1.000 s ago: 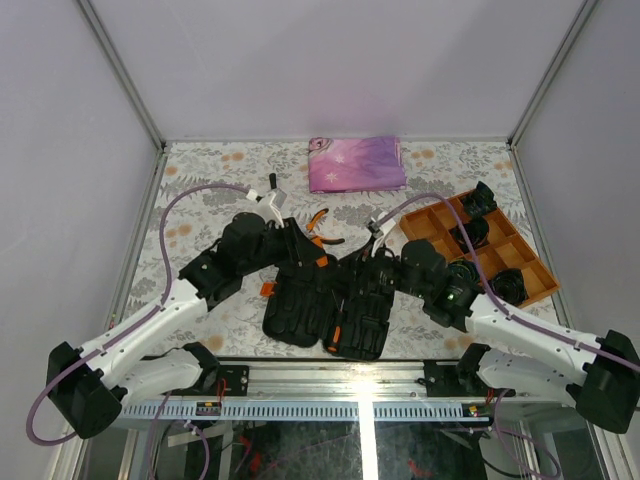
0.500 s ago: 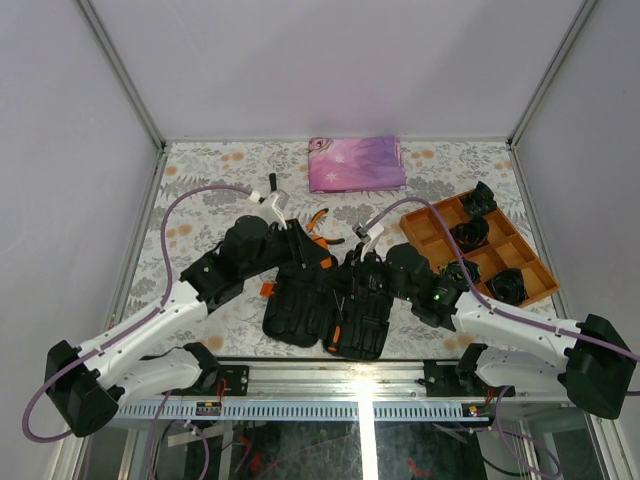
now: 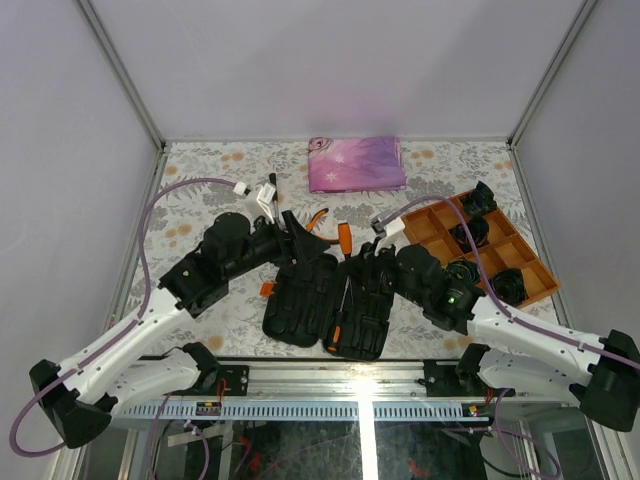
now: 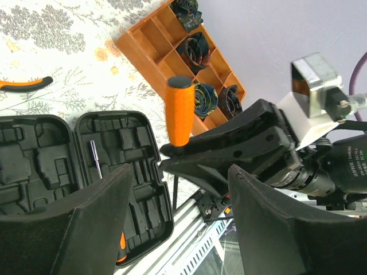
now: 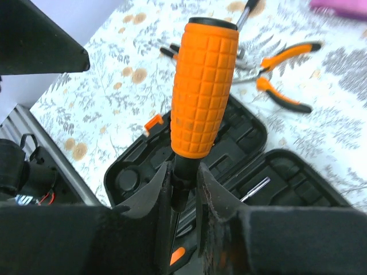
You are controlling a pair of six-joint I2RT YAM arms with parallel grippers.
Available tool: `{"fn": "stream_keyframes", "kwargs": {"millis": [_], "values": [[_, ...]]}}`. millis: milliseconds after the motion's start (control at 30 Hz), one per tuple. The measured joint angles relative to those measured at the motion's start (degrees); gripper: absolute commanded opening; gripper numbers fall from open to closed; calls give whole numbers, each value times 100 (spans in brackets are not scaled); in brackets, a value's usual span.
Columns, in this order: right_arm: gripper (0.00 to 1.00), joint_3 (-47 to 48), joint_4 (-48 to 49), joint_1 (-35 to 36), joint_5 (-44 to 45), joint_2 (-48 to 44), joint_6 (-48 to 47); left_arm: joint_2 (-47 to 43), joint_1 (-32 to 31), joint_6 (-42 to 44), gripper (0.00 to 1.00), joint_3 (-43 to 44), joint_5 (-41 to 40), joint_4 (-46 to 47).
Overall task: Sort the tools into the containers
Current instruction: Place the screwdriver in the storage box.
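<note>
The right gripper (image 5: 182, 175) is clamped on the screwdriver (image 5: 203, 86) — its two fingers pinch the black collar just under the orange waffle-grip handle. The handle stands upright above the jaws, and the shaft runs down between them. The tool hangs over the far side of the open black tool case (image 3: 300, 310). The left gripper (image 3: 304, 236) hovers just beside the handle, jaws spread apart with nothing between them. Orange-handled pliers (image 5: 285, 71) lie on the floral table (image 3: 450, 165) beyond the case — apart from both grippers. A slim metal-shafted tool (image 4: 95, 157) rests in one half of the case.
</note>
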Motion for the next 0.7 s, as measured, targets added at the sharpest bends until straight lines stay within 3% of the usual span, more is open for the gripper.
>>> {"fn": "stream_keyframes", "kwargs": {"millis": [133,300,500,700], "values": [[0,-109,136,-4,144,-461,-560,-116,0,122,75,181,-120,-256],[0,-505,468,-4,-107,-1106,-1869,-199,0,234,79,267,-214,-568],[0,-975,551,-4,-1408,-1770,-4089,-286,0,402,82,323,-162,-815],[0,-848,-203,-4,-2396,-1788,-6052,-284,0,697,88,424,55,-881]]}}
